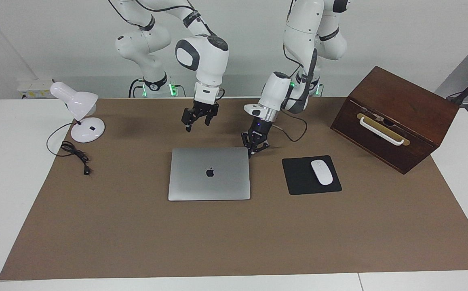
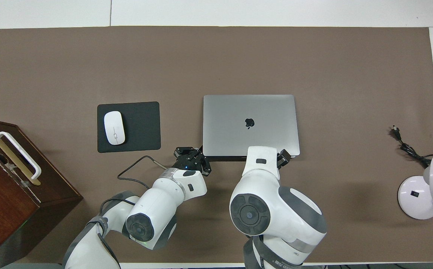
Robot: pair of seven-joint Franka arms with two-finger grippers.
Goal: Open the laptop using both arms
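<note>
The laptop (image 1: pixel 209 173) is lying slightly open mid-surface. The left pincer (image 1: pixel 253 152), fingertips together, is touching its corner at one o'clock in the facing view. The right pincer (image 1: pixel 197 123), fingers apart, is hovering at eleven o'clock

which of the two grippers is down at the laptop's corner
The left gripper, shut, on the white arm nearer the black mouse pad, is at the thin silver-grey laptop's corner. The right gripper hangs higher, above the brown mat.
</note>
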